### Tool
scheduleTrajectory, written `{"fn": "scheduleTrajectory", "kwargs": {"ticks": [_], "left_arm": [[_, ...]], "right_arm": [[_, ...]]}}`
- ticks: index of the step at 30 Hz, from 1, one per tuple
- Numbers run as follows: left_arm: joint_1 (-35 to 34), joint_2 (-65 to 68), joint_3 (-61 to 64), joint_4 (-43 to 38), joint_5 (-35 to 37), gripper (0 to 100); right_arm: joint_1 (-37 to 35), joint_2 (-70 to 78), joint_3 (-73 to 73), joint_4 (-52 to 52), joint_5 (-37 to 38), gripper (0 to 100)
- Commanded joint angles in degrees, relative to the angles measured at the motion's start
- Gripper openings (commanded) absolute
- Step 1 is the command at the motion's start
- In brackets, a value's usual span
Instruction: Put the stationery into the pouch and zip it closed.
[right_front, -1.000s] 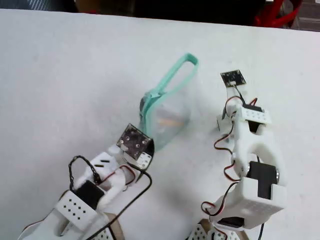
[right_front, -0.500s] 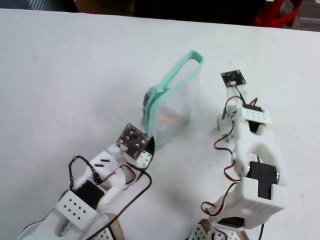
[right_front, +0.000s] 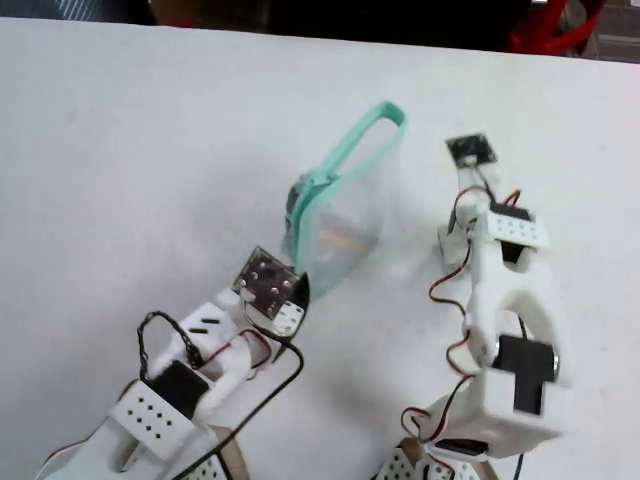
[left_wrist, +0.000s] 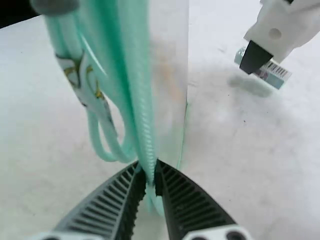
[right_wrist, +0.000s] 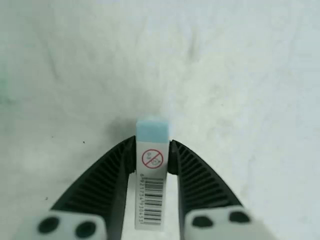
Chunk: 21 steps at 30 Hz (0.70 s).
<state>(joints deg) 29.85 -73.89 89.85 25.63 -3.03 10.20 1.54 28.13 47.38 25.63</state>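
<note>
Left gripper (left_wrist: 150, 172): jaws pinched narrow on the mint zipper edge of the pouch (right_front: 340, 215). The pouch stands on edge at the centre of the high view, carry loop toward upper centre. An orange item (right_front: 345, 242) shows through its clear wall.

Right gripper (right_wrist: 151, 144): closed on a pale blue eraser (right_wrist: 151, 175) in a barcoded sleeve, right of centre, near the pouch, apart from it.

White table (right_front: 120, 150) underneath.

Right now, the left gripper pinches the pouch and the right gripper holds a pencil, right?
Not a pencil. The right gripper holds an eraser, as the right wrist view shows. The left gripper does pinch the pouch.
</note>
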Motion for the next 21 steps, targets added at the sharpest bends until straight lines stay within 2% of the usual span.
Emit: {"fn": "scheduleTrajectory", "kwargs": {"ticks": [1,5,9,15,21], "left_arm": [[0.75,-0.4,-0.26,-2.55,-0.26,2],[0.75,-0.4,0.97,-5.1,-0.26,2],[0.75,-0.4,1.49,-6.24,-0.26,2],[0.75,-0.4,1.49,-6.24,-0.26,2],[0.75,-0.4,1.49,-6.24,-0.26,2]], "right_arm": [[0.13,-11.56,-8.0,8.22,-2.73,1.8],[-0.31,-22.55,-12.57,13.41,-6.51,1.8],[-4.09,-32.57,-13.63,15.96,-6.24,1.8],[-13.41,-46.37,-13.63,17.54,-6.59,1.8],[-24.13,-57.36,-13.71,14.02,-6.68,1.8]]}}
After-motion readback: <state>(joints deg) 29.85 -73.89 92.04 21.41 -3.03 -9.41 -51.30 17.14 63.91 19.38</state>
